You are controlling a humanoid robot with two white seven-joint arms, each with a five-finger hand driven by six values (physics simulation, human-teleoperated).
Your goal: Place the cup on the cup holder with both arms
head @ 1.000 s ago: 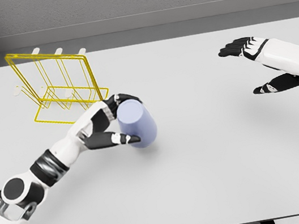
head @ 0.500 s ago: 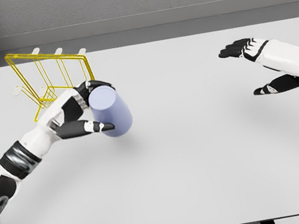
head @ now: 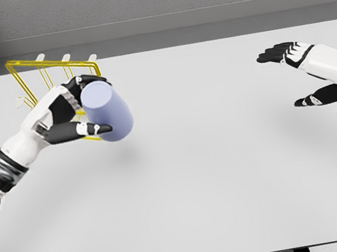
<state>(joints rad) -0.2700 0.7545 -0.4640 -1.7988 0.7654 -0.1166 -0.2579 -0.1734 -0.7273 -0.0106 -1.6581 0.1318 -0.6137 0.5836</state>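
Above the bench, the left hand grips the cup, tilted, just before the holder. Seating it remains. The right hand hovers, fingers spread, empty.

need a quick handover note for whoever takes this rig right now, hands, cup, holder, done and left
Left hand: shut on the cup, held tilted above the table, in front of the yellow wire cup holder.
Right hand: open, holding nothing, hovering at the far right.
Done: cup is grasped and brought to the holder.
Left: seat the cup on one of the holder's pegs, then release.
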